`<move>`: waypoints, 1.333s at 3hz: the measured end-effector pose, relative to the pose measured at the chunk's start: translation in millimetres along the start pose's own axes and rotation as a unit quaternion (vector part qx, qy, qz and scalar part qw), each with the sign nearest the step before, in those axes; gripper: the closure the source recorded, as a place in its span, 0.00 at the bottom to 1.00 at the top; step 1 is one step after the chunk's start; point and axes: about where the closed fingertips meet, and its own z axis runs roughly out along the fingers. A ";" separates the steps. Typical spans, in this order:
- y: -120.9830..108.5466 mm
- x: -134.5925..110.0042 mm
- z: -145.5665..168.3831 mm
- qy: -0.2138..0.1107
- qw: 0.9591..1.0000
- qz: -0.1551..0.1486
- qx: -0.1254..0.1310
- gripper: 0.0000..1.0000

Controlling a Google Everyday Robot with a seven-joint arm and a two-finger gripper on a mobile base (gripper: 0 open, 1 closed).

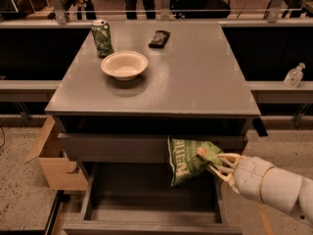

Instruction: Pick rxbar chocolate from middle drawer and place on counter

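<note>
My gripper (209, 162) is at the lower right, above the open drawer (146, 199), and is shut on a green snack bag (187, 161). The bag hangs in front of the cabinet's closed upper drawer front, just below the counter's edge. The counter (195, 82) is the broad grey top of the cabinet. A small dark wrapped bar (159, 38) lies at the counter's far side. The inside of the open drawer looks dark, with nothing showing in it.
A white bowl (124, 64) and a green can (101, 37) stand on the counter's left part. A cardboard box (54, 160) sits on the floor to the left of the cabinet. A clear pump bottle (294, 76) stands on the right shelf.
</note>
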 end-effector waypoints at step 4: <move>-50.1 -78.4 -51.7 -0.035 0.992 -0.097 0.069 1.00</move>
